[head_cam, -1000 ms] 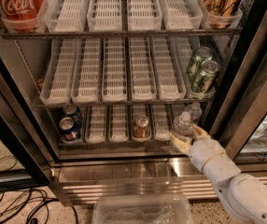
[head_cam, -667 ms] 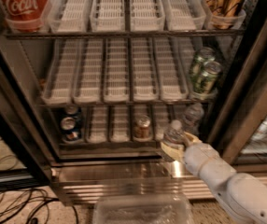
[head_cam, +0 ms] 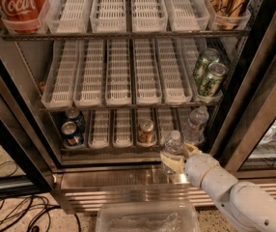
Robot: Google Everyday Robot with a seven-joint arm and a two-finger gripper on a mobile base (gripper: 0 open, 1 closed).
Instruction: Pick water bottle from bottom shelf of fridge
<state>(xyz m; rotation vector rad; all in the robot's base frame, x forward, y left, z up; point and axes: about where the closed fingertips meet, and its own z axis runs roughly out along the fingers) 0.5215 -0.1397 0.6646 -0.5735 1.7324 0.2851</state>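
The fridge (head_cam: 12, 129) stands open with its black frame around white slotted trays. My gripper (head_cam: 175, 157) reaches in from the lower right and is shut on a small clear water bottle (head_cam: 172, 146) with a white cap, held just in front of the bottom shelf (head_cam: 123, 149) over the steel base. A second water bottle (head_cam: 196, 123) stands at the right end of the bottom shelf, behind my gripper.
On the bottom shelf are two dark cans (head_cam: 72, 129) at left and an orange can (head_cam: 146, 131) in the middle. Green cans (head_cam: 208, 74) sit on the middle shelf right. Red Coca-Cola cans are top left. A clear bin (head_cam: 147, 219) lies below.
My gripper has moved left and outward from the right end of the bottom shelf, bringing the water bottle with it off the shelf.
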